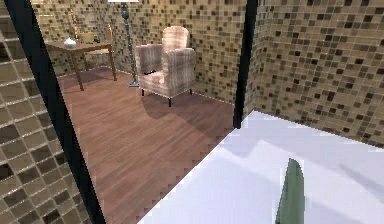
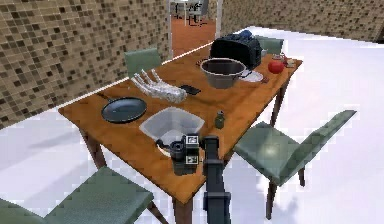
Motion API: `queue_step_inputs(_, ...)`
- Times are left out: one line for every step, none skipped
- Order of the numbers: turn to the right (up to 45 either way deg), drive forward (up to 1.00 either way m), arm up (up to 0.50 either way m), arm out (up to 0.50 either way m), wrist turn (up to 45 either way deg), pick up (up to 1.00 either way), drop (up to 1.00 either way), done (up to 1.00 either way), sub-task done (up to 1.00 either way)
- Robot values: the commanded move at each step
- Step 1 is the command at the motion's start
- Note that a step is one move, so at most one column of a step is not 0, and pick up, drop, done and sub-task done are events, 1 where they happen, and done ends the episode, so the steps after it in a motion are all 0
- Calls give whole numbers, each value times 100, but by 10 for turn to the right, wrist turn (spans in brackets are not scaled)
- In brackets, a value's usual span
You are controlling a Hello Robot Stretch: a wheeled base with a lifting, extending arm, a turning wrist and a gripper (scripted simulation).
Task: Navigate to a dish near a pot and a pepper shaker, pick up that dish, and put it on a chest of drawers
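One wooden table point(image 2: 92, 122) carries the things. One pale squarish dish point(image 2: 172, 124) lies toward its near corner, back from the edge. One small dark shaker point(image 2: 219, 120) stands just right of the dish, by the table's right edge. One wide metal pot point(image 2: 222, 71) sits toward the far end, with one dark bag point(image 2: 237, 48) behind it at the far edge and one red fruit point(image 2: 276, 66) by the right corner. One dark round pan point(image 2: 123, 109) lies toward the left corner.

Four green chairs point(image 2: 290, 150) stand around the table.

The arm point(image 2: 215, 190) rises over the near corner. The tool point(image 2: 172, 148) sits at the dish's near rim. Whether its fingers are apart, together or holding anything cannot be told.

In the forward view, one checked armchair point(image 1: 167, 62) stands on a wood floor point(image 1: 150, 140) beside one floor lamp point(image 1: 128, 40).
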Motion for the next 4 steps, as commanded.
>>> queue_step_inputs(0, 0, 0, 0, 0, 100, 0, 0, 0)
queue_step_inputs(0, 0, 10, 0, 0, 0, 0, 0, 0)
queue_step_inputs(0, 0, 12, 0, 0, 0, 0, 0, 0)
queue_step_inputs(0, 0, 0, 0, -450, 0, 0, 0, 0)
